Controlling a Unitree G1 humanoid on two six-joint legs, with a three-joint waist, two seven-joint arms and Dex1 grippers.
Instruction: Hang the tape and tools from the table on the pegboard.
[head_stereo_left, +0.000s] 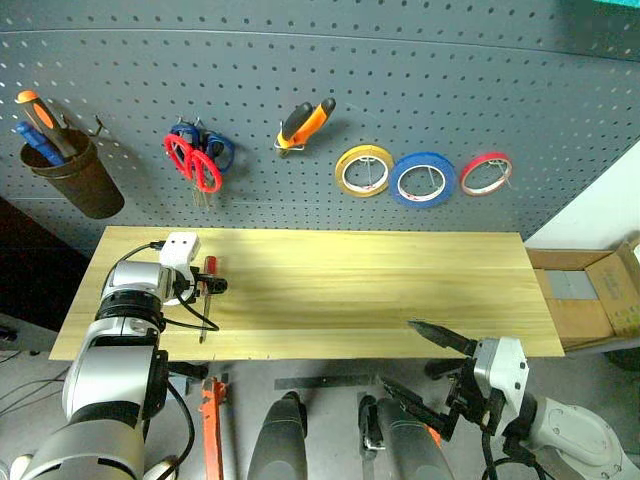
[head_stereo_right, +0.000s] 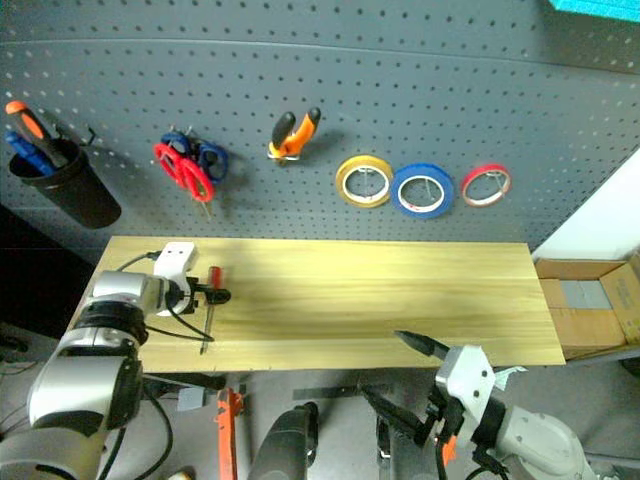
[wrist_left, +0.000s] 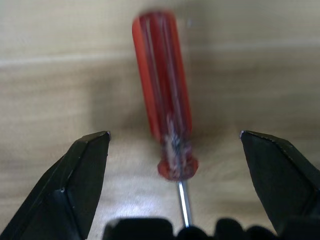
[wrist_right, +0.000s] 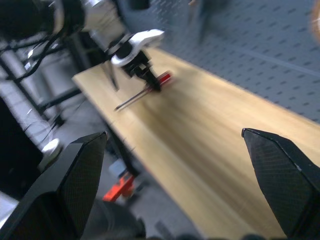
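Already the pegboard (head_stereo_left: 500, 80) carries most of the job: the blue tape (head_stereo_left: 423, 179) hangs between a yellow roll (head_stereo_left: 364, 170) and a red roll (head_stereo_left: 486, 174), the red-handled scissors (head_stereo_left: 192, 162) and the pliers (head_stereo_left: 305, 123) sit on their hooks. Below it, the table (head_stereo_left: 380, 290) bears one thing, the screwdriver (head_stereo_left: 208, 290), near its left end, red handle toward the board, thin shaft toward me. My left gripper (head_stereo_left: 212, 285) hangs just over it with its fingers spread wide, either side of the handle, nothing held. My right gripper (head_stereo_left: 422, 364) waits at the near edge, also wide open and empty. I judge the screwdriver light, stiff, and its smooth round handle apt to roll or slip, so I should pinch squarely across the thick handle, not the shaft.
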